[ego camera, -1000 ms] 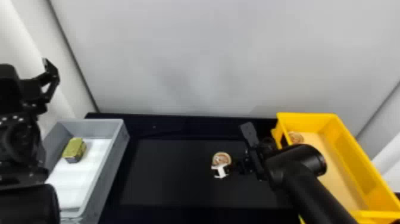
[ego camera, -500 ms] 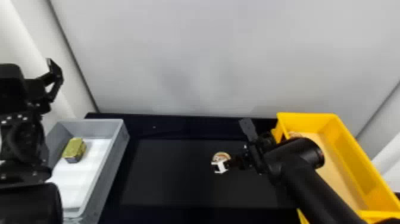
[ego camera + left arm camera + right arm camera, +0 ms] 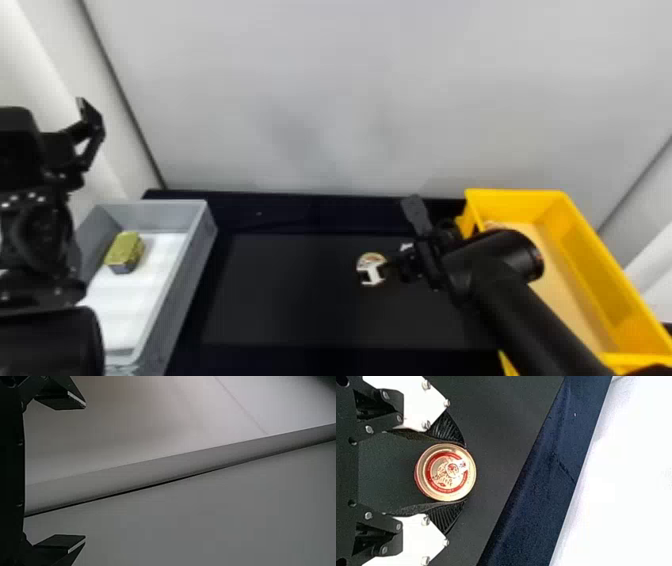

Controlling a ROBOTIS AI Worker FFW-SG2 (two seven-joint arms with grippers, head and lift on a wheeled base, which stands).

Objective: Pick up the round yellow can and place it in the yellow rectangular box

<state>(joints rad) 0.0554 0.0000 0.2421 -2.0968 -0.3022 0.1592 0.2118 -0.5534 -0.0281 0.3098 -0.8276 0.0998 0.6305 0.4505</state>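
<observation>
Here's the dark tabletop [image 3: 280, 305], the yellow rectangular box [image 3: 585, 255] at its right end! The left tool [image 3: 85, 471] stands wide apart, empty. The right tool [image 3: 465, 473] has the round can [image 3: 443, 473] clasped between its fingers, at mid-tabletop, box well apart. Likely stiff metal, fairly weighty if full, smooth enough to slip; an even squeeze across the sides, below the rim [image 3: 472, 473], should suit it!
</observation>
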